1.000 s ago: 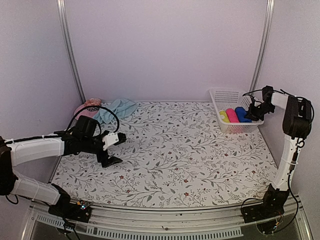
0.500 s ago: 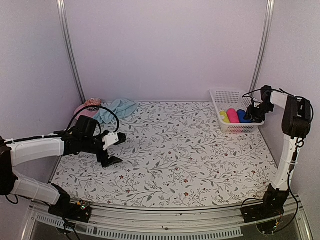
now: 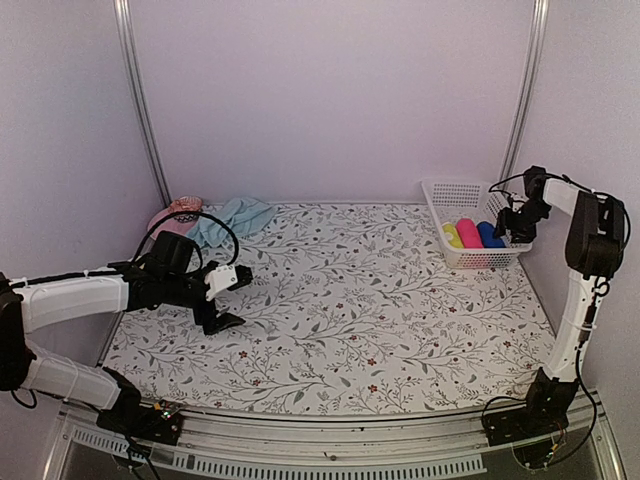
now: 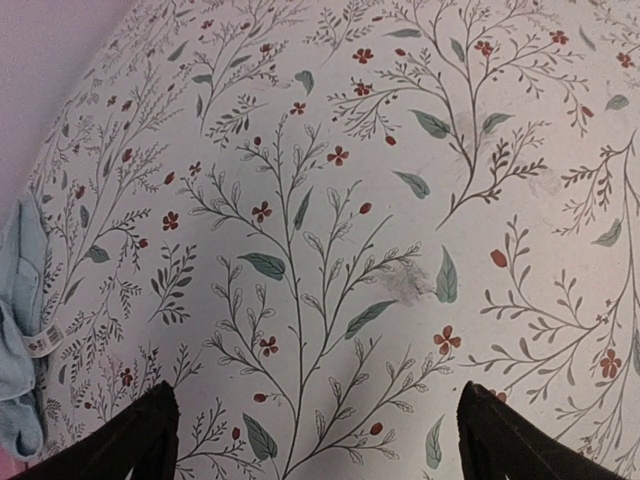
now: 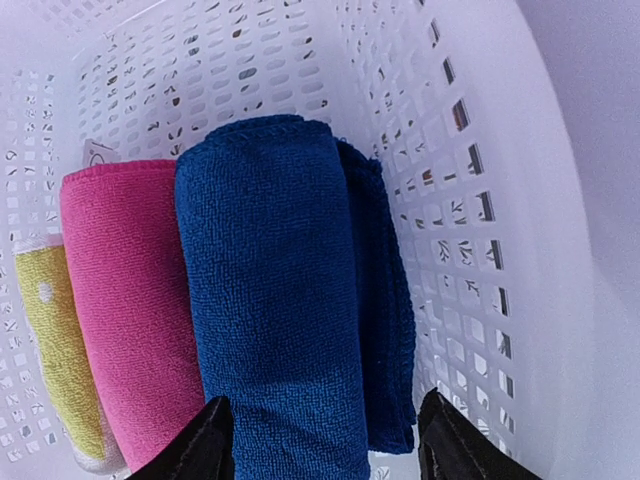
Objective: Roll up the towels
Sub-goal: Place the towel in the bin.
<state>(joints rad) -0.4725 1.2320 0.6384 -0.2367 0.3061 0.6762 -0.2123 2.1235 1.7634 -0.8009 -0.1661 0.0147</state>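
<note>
Royal blue towel (image 5: 270, 300) lies rolled in the white basket (image 5: 480, 200) at the table's (image 3: 380, 320) 2 o'clock, touching a pink roll (image 5: 125, 300) at its 9 o'clock, with a yellow roll (image 5: 60, 350) beyond. The right gripper (image 5: 325, 445) hovers above it, fingers spread, released. The aqua towel (image 3: 235, 215) sits crumpled at 10 o'clock beside the pink hat (image 3: 175, 215). The left gripper (image 4: 315, 430) hangs over the floral tabletop, fingers wide apart.

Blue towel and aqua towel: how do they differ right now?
The royal blue towel is a tight roll; the aqua towel lies loose and crumpled. The royal blue towel sits in the white basket beside a pink roll; the aqua towel is at the far left corner of the table, by the pink hat. Both are plain cloth, one colour each.
</note>
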